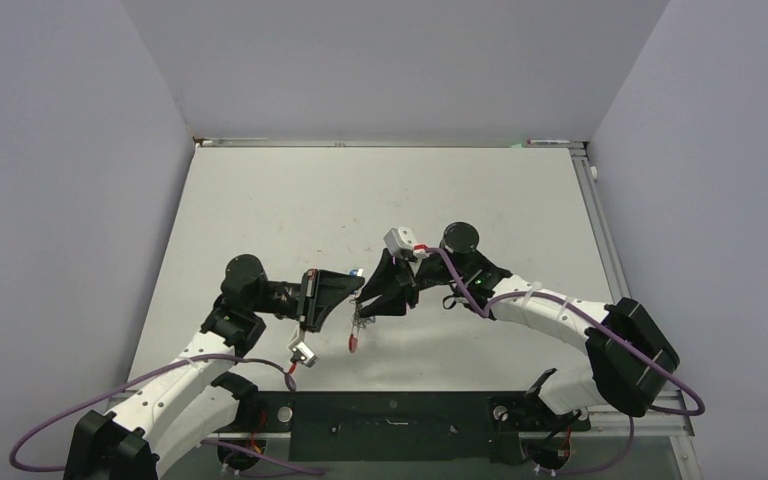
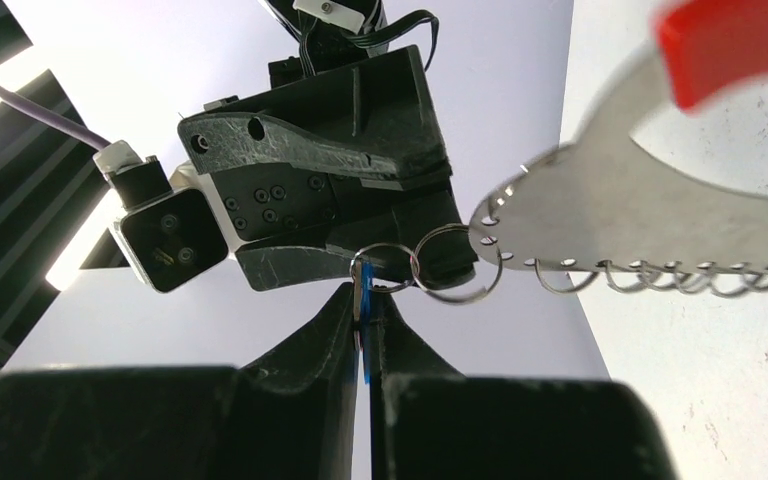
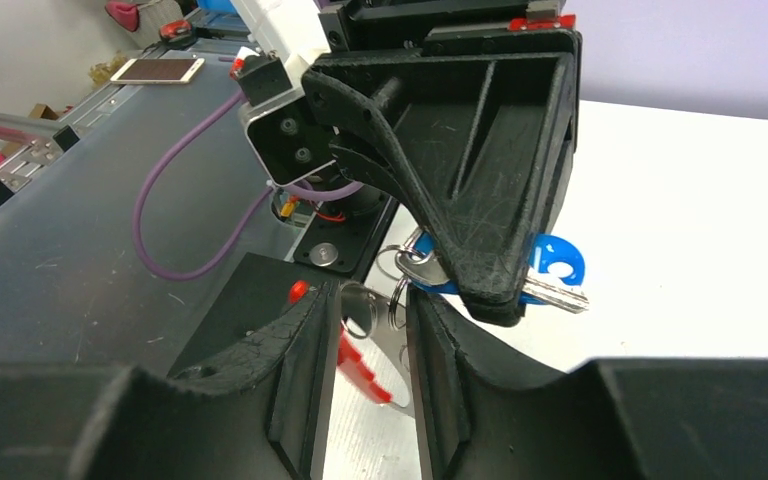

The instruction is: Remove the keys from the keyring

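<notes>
My left gripper [image 1: 352, 288] is shut on a blue-tagged key [image 2: 363, 288], seen edge-on between its fingers. In the right wrist view the key's blue tag [image 3: 560, 262] and metal blade stick out past the left finger. Small split rings [image 2: 457, 262] link this key to the keyring [image 2: 640, 210], a silvery plate with a row of holes and a red part. My right gripper [image 1: 372, 300] faces the left one, and the keyring's red part [image 3: 360, 370] sits between its partly open fingers [image 3: 310, 340]. A red piece [image 1: 353, 343] hangs below both grippers. Other keys are hidden.
The white table [image 1: 380, 200] stretches away behind the grippers, bounded by grey walls and a metal rail [image 1: 600, 230] on the right. The black base plate [image 1: 390, 412] lies between the arm bases. Purple cables [image 1: 560, 310] trail along both arms.
</notes>
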`<action>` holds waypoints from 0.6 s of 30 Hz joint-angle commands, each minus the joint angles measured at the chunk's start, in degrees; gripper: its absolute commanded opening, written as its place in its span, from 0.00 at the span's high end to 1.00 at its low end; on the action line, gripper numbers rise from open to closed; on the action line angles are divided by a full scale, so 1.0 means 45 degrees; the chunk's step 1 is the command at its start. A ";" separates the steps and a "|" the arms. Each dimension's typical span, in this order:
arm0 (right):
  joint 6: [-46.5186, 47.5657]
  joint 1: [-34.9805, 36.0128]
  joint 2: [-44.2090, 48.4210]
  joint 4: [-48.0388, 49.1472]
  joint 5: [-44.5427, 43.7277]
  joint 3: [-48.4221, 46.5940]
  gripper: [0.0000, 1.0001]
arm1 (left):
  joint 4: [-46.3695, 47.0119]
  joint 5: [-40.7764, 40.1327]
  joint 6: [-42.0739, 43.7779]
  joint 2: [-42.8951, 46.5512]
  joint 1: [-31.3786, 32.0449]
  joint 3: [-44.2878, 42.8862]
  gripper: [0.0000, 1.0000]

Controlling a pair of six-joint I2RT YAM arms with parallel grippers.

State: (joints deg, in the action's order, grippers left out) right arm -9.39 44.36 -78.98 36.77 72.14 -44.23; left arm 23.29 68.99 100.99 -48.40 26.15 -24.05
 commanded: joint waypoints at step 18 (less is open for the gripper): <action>0.0972 -0.0019 0.0065 -0.0507 -0.1394 -0.0074 0.94 | -0.0420 -0.0146 -0.0487 0.0430 -0.0316 -0.0358 1.00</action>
State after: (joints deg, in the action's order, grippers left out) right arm -7.11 44.36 -79.53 33.82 66.15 -44.23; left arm 21.26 68.58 100.77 -48.05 25.82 -24.05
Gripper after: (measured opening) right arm 0.089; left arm 0.019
